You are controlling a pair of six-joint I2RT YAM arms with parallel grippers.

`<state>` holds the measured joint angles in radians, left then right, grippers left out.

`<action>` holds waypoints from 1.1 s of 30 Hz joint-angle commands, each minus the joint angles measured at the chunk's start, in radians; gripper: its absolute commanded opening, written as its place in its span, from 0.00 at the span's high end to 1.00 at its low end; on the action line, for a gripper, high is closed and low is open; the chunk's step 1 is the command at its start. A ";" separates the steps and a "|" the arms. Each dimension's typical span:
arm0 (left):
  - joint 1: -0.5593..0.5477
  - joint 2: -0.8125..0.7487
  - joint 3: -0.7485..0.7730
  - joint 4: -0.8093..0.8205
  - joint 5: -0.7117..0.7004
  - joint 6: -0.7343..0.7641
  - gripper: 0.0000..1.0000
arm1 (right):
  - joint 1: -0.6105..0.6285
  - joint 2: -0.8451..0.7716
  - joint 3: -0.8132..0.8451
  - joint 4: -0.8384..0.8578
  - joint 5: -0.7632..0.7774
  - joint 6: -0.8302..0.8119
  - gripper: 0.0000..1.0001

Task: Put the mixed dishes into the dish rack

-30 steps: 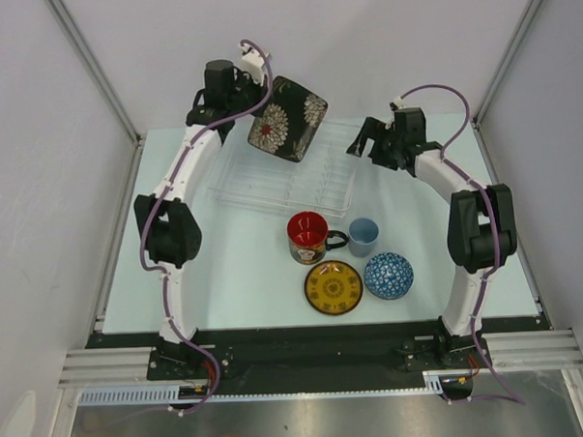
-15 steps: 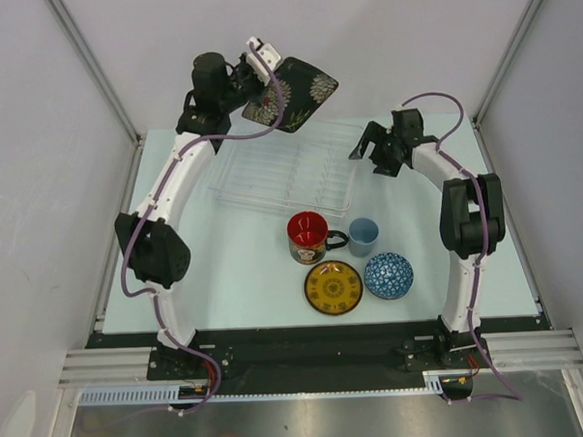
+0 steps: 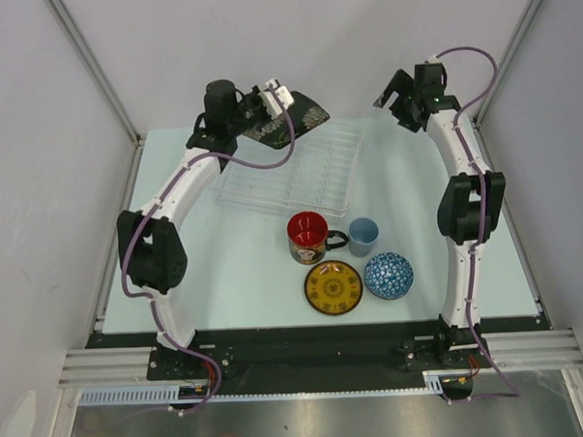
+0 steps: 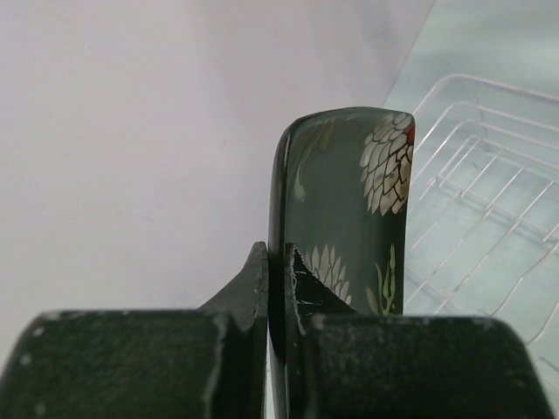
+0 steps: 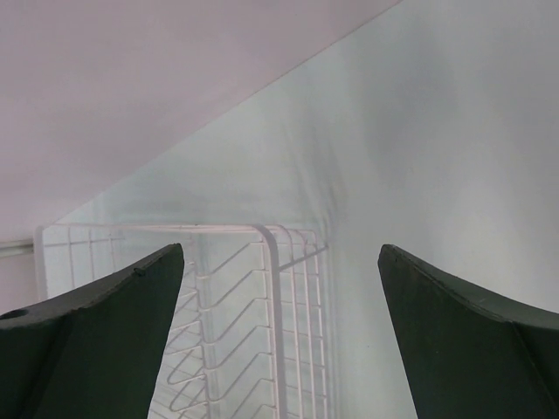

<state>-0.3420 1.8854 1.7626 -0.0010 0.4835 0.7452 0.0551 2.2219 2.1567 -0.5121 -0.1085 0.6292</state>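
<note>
Black square floral plate (image 3: 295,120) is off the table, clamped in the left gripper (image 3: 270,101) over the far left edge of the dish rack (image 3: 290,175), close to the back wall. Top view shows the plate tilted, patterned face up. In the left wrist view the plate (image 4: 342,209) sits edge-on between the 2 fingers (image 4: 249,284) of the left gripper (image 4: 278,262), both pressed on its rim, with the rack's wires (image 4: 489,218) below and to the right.

Right gripper (image 3: 394,88) hangs high by the back wall, past the rack's far right corner, holding nothing. In its wrist view the right gripper (image 5: 279,253) has its jaws wide apart, with a corner of the rack (image 5: 262,305) showing between them.

Dish rack lies flat on the pale table (image 3: 226,270), toward the far side.

4 other dishes sit on the table on the near side of the rack. The red mug (image 3: 309,236) is upright just in front of the rack's near edge, its black handle pointing at the small light-blue cup (image 3: 363,236) just beside it; contact cannot be told. The yellow saucer (image 3: 333,286) lies in front of the mug, and the blue-white bowl (image 3: 388,275) is right next to the saucer, in front of the cup.
</note>
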 commanded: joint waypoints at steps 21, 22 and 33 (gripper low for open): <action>-0.058 -0.083 -0.112 0.467 0.098 0.400 1.00 | 0.046 0.306 0.302 -0.249 -0.042 0.026 0.00; -0.058 -0.078 -0.120 0.484 0.098 0.410 1.00 | 0.051 0.311 0.313 -0.241 -0.052 0.044 0.00; -0.058 -0.048 -0.167 0.475 0.116 0.526 1.00 | 0.088 0.372 0.359 -0.157 -0.131 0.102 0.00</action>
<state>-0.3935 1.8843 1.5570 0.2890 0.5541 1.1534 0.1097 2.5717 2.4378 -0.7242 -0.1745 0.6941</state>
